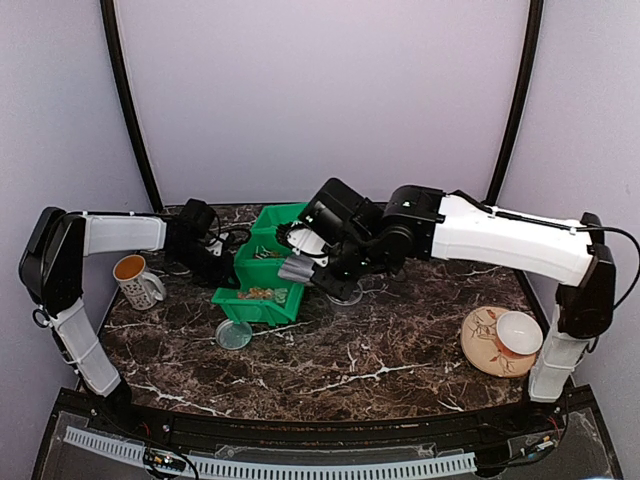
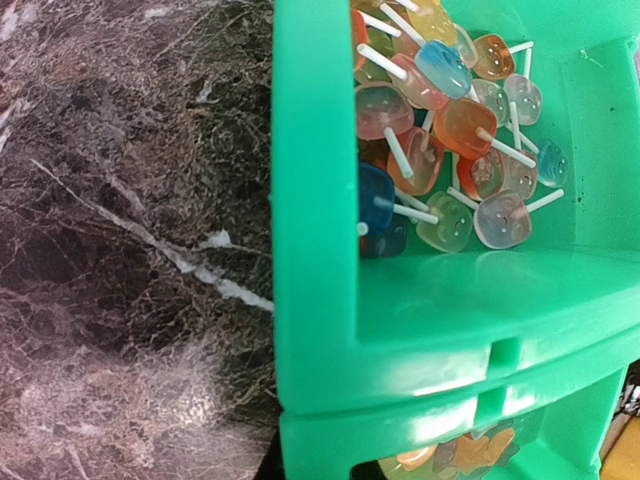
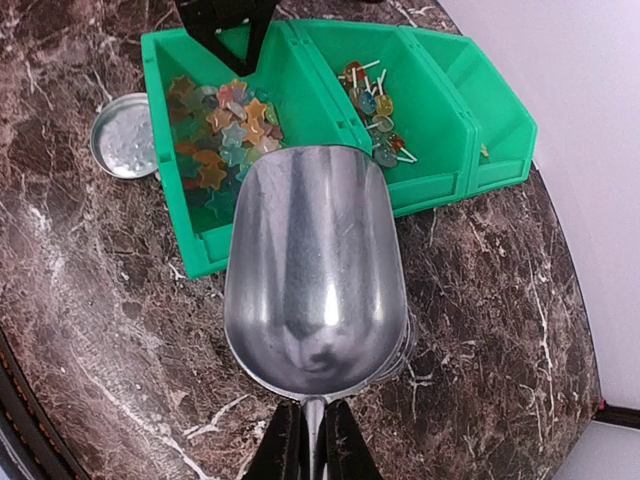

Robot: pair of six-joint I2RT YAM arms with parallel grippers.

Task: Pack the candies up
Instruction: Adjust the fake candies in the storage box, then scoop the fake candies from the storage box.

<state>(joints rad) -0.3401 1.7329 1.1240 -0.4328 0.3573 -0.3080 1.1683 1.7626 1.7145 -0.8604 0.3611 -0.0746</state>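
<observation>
The candies [image 3: 218,140] are small star-shaped sweets in mixed colours, heaped in the front green bin [image 3: 165,215]. Lollipops [image 3: 375,110] lie in the middle bin and show in the upper right of the left wrist view [image 2: 450,130]. My right gripper [image 3: 312,445] is shut on the handle of an empty metal scoop [image 3: 315,270], held level at the right side of the bins [image 1: 297,268]. A clear jar [image 3: 405,345] peeks out under the scoop's right side. My left gripper [image 1: 215,262] is at the bins' left side, closed on the green wall [image 2: 310,250]; its fingers are hidden in its own view.
A round metal lid [image 1: 234,334] lies on the marble in front of the bins. A mug [image 1: 135,280] stands at the left. A plate with a white cup [image 1: 500,340] sits at the right. The third bin [image 3: 490,110] is nearly empty.
</observation>
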